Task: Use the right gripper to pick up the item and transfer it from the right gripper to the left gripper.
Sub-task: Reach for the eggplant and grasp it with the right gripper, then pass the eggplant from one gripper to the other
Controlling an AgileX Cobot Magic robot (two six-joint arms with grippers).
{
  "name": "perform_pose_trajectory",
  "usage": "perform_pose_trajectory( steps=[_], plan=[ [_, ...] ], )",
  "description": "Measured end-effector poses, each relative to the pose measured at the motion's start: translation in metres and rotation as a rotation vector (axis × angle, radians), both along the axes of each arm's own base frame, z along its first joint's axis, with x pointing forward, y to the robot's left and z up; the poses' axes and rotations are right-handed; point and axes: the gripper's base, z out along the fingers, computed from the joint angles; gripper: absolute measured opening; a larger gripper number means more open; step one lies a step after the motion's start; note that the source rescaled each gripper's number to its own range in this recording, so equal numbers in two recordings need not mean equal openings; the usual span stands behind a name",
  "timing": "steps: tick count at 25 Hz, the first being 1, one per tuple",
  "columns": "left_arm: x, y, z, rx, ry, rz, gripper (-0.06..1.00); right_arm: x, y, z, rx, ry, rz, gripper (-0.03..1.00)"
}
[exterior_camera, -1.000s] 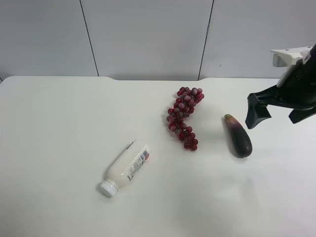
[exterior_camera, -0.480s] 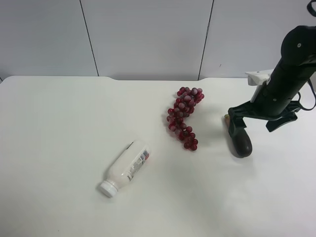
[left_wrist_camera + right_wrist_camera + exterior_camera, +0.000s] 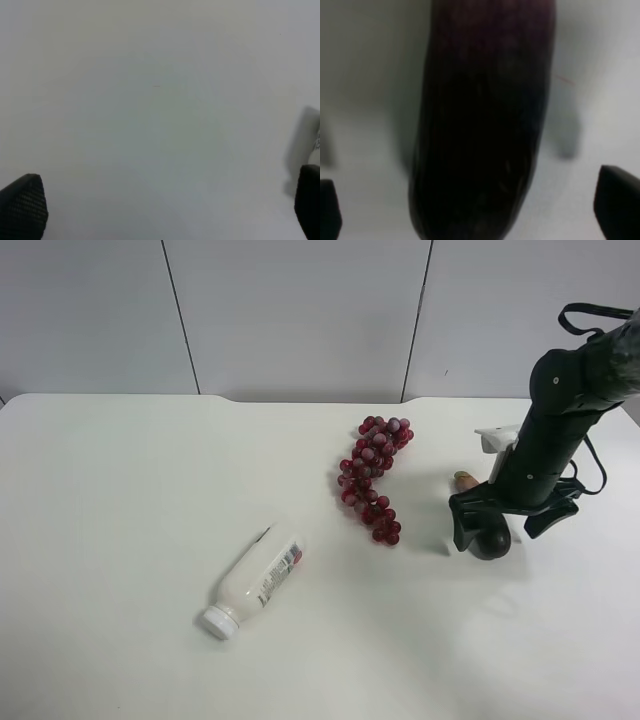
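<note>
My right hand (image 3: 497, 527) is spread wide and straddles the eggplant (image 3: 488, 542), which lies on the tabletop (image 3: 120, 490) right of the grapes (image 3: 373, 478), one finger each side, ready to squeeze. My left hand (image 3: 165, 202) hangs wide, empty.

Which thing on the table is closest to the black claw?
The dark purple eggplant: the right claw straddles it, open. The red grapes and white bottle lie farther off.
</note>
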Motion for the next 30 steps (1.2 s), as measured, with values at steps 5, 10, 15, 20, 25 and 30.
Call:
perform_pose_trajectory(
  steps=[5, 10, 15, 20, 25, 30],
  plan=[
    [0.000, 0.000, 0.000, 0.000, 0.000, 0.000, 1.00, 0.000, 0.000, -0.006, -0.002, 0.019, 0.002, 0.97],
    [0.000, 0.000, 0.000, 0.000, 0.000, 0.000, 1.00, 0.000, 0.000, -0.006, -0.002, 0.018, 0.002, 0.61],
    [0.000, 0.000, 0.000, 0.000, 0.000, 0.000, 1.00, 0.000, 0.000, -0.006, -0.003, 0.020, 0.002, 0.01],
    [0.000, 0.000, 0.000, 0.000, 0.000, 0.000, 1.00, -0.001, 0.000, -0.006, -0.003, 0.023, 0.002, 0.00],
    [0.000, 0.000, 0.000, 0.000, 0.000, 0.000, 1.00, 0.004, 0.000, -0.001, -0.009, 0.020, 0.010, 0.00],
    [0.000, 0.000, 0.000, 0.000, 0.000, 0.000, 1.00, 0.022, 0.002, 0.026, -0.011, 0.029, 0.010, 0.00]
  ],
)
